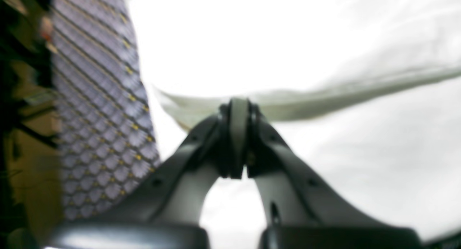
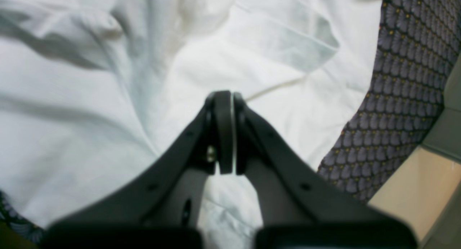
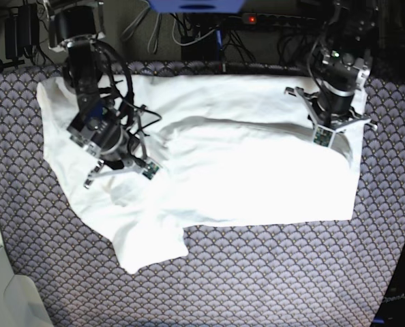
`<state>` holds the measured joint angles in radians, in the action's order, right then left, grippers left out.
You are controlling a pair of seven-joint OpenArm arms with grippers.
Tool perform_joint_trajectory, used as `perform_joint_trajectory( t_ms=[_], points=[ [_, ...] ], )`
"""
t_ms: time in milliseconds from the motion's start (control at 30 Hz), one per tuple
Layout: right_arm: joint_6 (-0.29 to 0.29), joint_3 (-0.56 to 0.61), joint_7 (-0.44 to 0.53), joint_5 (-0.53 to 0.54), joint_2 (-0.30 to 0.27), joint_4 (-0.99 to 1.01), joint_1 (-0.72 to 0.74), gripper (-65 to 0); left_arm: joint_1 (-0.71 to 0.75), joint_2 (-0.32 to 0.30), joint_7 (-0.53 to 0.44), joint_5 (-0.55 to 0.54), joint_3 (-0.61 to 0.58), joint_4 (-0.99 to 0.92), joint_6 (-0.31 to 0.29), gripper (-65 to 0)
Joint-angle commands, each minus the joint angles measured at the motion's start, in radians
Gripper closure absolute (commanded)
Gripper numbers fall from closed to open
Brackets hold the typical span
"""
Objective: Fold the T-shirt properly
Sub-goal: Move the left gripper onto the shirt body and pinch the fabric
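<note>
- A scale-patterned purple tablecloth (image 3: 257, 279) lies under the T-shirt (image 3: 243, 184), spread centrally, one sleeve toward seven o'clock.
- Left gripper (image 1: 238, 108) is shut on nothing above the shirt; right gripper (image 2: 224, 97) is clenched, also empty.
- Best grip the cloth first, then lift both evenly, keeping the fold line taut.

**Patterned cloth under bright light, cables at the far edge**

A purple-grey tablecloth (image 3: 257, 272) with a fan-scale pattern and small yellow dots covers the work surface. Along the far edge lie tangled dark cables (image 3: 189, 30) and a power strip (image 3: 277, 18) showing a red light. A pale surface (image 3: 11, 300) shows at the near left corner.
</note>
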<state>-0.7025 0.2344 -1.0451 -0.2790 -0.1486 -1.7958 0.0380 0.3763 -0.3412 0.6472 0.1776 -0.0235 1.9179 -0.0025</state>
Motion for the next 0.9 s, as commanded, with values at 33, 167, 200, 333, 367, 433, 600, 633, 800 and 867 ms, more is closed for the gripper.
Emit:
perform_joint_trajectory(
  t_ms=[33, 167, 200, 333, 367, 433, 600, 633, 800, 867],
  points=[
    [0.004, -0.003, 0.012, -0.003, -0.007, -0.032, 0.018, 0.0, -0.004, 0.046, -0.014, 0.043, 0.003, -0.01, 0.005, -0.7],
    [0.004, -0.003, 0.012, -0.004, -0.007, -0.034, 0.02, 0.0, -0.017, 0.11, -0.013, 0.05, -0.002, -0.028, 0.005, -0.4],
    [0.004, -0.007, 0.012, -0.004, -0.007, -0.034, 0.02, 0.0, -0.013, 0.118, -0.013, 0.049, -0.003, -0.028, 0.005, -0.4],
    [0.004, -0.03, 0.012, -0.004, -0.007, -0.032, 0.02, 0.0, 0.008, 0.173, -0.013, 0.049, 0.003, -0.048, 0.005, -0.4],
    [0.004, -0.033, 0.012, -0.004, -0.007, -0.032, 0.021, 0.0, 0.008, 0.185, -0.013, 0.049, 0.003, -0.065, 0.005, -0.4],
    [0.004, -0.033, 0.012, -0.004, -0.006, -0.032, 0.024, 0.0, 0.008, 0.204, -0.013, 0.049, 0.003, -0.097, 0.005, -0.4],
    [0.004, -0.034, 0.012, -0.004, -0.006, -0.032, 0.024, 0.0, 0.002, 0.247, -0.013, -0.008, 0.003, -0.162, 0.005, -0.4],
    [0.004, -0.034, 0.012, -0.004, -0.006, -0.032, 0.023, 0.0, -0.001, 0.248, -0.013, -0.03, 0.003, -0.165, 0.009, -0.4],
    [0.004, -0.034, 0.012, -0.004, -0.006, -0.028, 0.02, 0.0, -0.024, 0.251, -0.013, -0.1, 0.004, -0.171, 0.012, -0.4],
    [0.004, -0.034, 0.012, -0.004, -0.007, -0.028, 0.018, 0.0, -0.036, 0.253, -0.013, -0.117, 0.004, -0.182, 0.014, -0.4]
  ],
)
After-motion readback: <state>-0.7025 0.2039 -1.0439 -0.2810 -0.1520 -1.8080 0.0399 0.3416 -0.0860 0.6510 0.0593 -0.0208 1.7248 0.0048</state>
